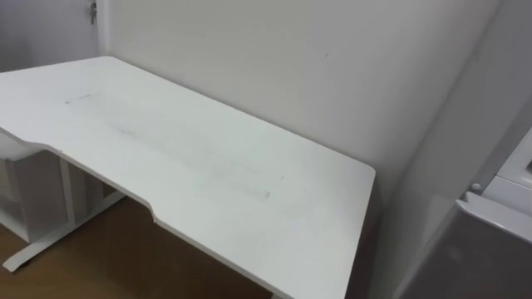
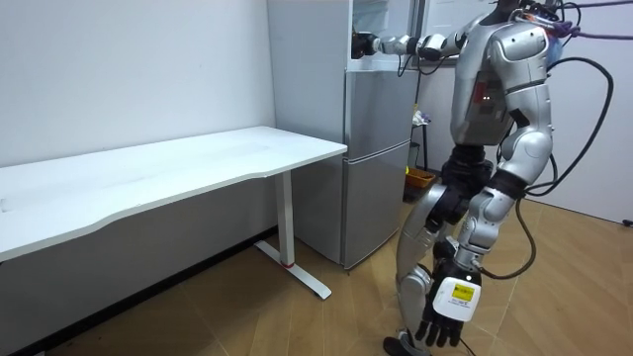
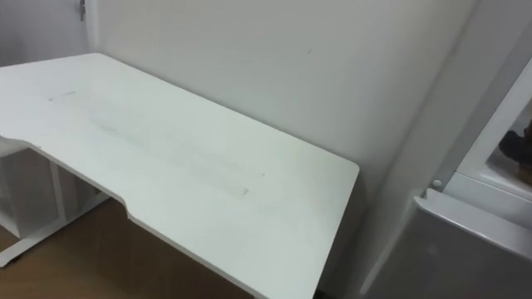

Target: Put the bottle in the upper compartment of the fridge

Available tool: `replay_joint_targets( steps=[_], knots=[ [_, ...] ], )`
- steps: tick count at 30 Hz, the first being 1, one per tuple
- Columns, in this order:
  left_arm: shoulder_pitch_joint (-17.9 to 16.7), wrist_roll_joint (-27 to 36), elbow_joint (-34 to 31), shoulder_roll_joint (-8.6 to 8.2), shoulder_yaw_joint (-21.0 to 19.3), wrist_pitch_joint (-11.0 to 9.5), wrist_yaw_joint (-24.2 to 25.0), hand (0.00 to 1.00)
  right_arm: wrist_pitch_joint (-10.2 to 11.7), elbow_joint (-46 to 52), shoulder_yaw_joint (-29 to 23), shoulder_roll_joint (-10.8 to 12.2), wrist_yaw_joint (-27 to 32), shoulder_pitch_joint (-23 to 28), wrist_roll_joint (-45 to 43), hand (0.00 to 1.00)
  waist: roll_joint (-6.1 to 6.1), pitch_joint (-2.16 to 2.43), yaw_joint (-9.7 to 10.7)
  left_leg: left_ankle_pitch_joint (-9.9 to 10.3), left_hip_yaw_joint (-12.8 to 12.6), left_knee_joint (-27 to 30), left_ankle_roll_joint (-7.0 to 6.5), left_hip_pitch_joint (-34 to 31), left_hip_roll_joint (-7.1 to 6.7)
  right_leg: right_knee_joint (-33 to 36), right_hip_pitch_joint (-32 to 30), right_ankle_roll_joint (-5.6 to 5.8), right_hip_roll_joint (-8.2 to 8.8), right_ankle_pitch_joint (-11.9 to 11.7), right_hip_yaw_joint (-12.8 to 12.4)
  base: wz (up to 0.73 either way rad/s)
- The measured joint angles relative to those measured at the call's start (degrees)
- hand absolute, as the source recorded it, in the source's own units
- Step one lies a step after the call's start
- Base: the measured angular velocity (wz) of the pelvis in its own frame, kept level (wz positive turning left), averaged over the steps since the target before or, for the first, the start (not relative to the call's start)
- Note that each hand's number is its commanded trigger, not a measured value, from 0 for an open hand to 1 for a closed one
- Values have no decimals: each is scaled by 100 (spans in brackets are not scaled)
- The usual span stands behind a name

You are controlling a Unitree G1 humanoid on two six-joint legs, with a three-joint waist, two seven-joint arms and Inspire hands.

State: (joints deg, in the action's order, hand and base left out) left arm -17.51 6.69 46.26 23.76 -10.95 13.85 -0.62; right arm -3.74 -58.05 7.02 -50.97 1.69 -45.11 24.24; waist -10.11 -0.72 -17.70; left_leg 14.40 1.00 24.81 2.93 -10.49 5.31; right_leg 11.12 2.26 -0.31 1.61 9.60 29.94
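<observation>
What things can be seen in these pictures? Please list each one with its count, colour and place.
table: one, white, along the wall.
fridge: one, grey, just right of the table's end; upper part open.
wall: white, behind the table.
floor: brown wood.
yellow thing: one, on the floor beyond the fridge; too small to name.
right hand: one, dark, reached into the fridge's upper part.
left hand: one, dark, hanging low by the leg, fingers relaxed, holding nothing.
</observation>
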Motion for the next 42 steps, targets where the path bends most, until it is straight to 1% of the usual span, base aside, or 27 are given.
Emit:
replay_joint_targets(
  steps=[3, 7, 8, 9, 12, 16, 18, 19, 24, 26, 27, 29, 34, 36, 40, 42],
  knots=[
    [2, 0, 0, 0, 0, 0, 4, 0, 0, 0, 0, -6, 0, 19, 0, 100, 4, -1, -2, 7, 2, 2, -3, 14, 1, 63, -8, 31, 17, 19, 2, 0],
    [10, 0, 0, 0, 1, 0, 9, 0, 0, 0, 0, -11, -2, 27, 0, 100, 5, -1, -3, 23, 2, 41, -28, 10, 2, 66, -4, 34, 16, 21, 2, 0],
    [12, 0, 0, 0, 1, 0, 9, 0, 0, 0, 0, -12, -2, 32, 0, 40, 5, -1, -3, 28, 1, 54, -38, 5, 2, 67, -4, 34, 17, 21, 2, 0],
    [14, 1, 0, 0, 1, 0, 9, 0, 0, 0, 0, -12, -2, 33, 0, 0, 5, -1, -3, 33, 1, 62, -41, 1, 3, 67, -4, 34, 16, 21, 2, 0],
    [33, 1, 0, 10, 1, 0, 34, 0, 0, 21, 0, -10, -2, 37, -198, 0, 6, 0, 7, 58, -3, 98, -53, -1, 5, 67, 11, 35, 14, 21, -12, 0],
    [27, -2, -30, 35, -3, 0, 132, 0, 0, 34, -10, 8, -5, 57, -687, 0, 7, 0, 2, 151, -5, 196, -35, 9, 25, 60, 73, 42, -4, 25, -31, 0],
    [32, -7, -80, 34, -3, 8, 139, 0, -1, 49, -34, 29, -7, 58, -908, 0, 7, 0, 4, 163, -5, 229, -47, 9, 28, 59, 75, 56, -9, 16, -40, 0],
    [18, -16, -124, 36, -3, 7, 137, 0, -2, 49, -70, 2, -8, 94, -989, 0, 8, 0, 3, 168, -4, 249, -64, 8, 28, 61, 83, 60, -10, 13, -46, 0],
    [35, -242, -148, 26, -15, 6, 132, 0, -18, 49, -465, 127, -10, 172, -1500, 0, 8, 1, 1, 162, -4, 262, -86, 39, 17, 62, 125, 83, 6, -10, -2, 1],
    [27, -246, -124, 26, -41, 7, 132, 0, -73, 49, -528, 160, -37, 180, -1692, 0, 8, 1, -4, 177, 5, 266, -77, 75, 16, 58, 174, 85, 4, -11, 9, 4],
    [31, -240, -115, 26, -42, 7, 136, 0, -128, 49, -587, 182, -182, 181, -1791, 0, 7, 1, -4, 188, 10, 266, -66, 87, 13, 59, 193, 85, 5, -11, 9, 0],
    [36, -238, -89, 21, -42, 12, 140, 0, -208, 49, -620, 215, -346, 194, -1799, 0, 5, 2, 7, 188, 8, 272, -77, 71, 5, 67, 187, 82, 15, -13, 10, 0],
    [28, -245, -27, 21, -130, 63, 170, 0, -411, 49, -663, 263, -455, 200, -1800, 0, -10, 14, -9, 171, 8, 286, -91, 79, 4, 72, 176, 79, 18, -61, 17, 0],
    [19, -245, 1, 21, -132, 68, 202, 0, -441, 49, -663, 264, -522, 213, -1802, 0, -14, 16, -2, 147, 8, 284, -88, 78, -2, 61, 177, 76, 18, -84, 15, 0],
    [-20, -245, 17, 22, -131, 68, 228, 0, -466, 49, -674, 263, -618, 319, -1802, 0, -59, 49, -13, 118, 2, 251, -100, 113, -9, 62, 188, 78, 27, -113, 22, 0],
    [-22, -244, 41, 21, -130, 69, 234, 0, -497, 49, -674, 263, -629, 324, -1811, 0, -66, 54, -13, 98, 2, 245, -116, 118, -9, 60, 189, 77, 27, -118, 27, 0]
  ],
)
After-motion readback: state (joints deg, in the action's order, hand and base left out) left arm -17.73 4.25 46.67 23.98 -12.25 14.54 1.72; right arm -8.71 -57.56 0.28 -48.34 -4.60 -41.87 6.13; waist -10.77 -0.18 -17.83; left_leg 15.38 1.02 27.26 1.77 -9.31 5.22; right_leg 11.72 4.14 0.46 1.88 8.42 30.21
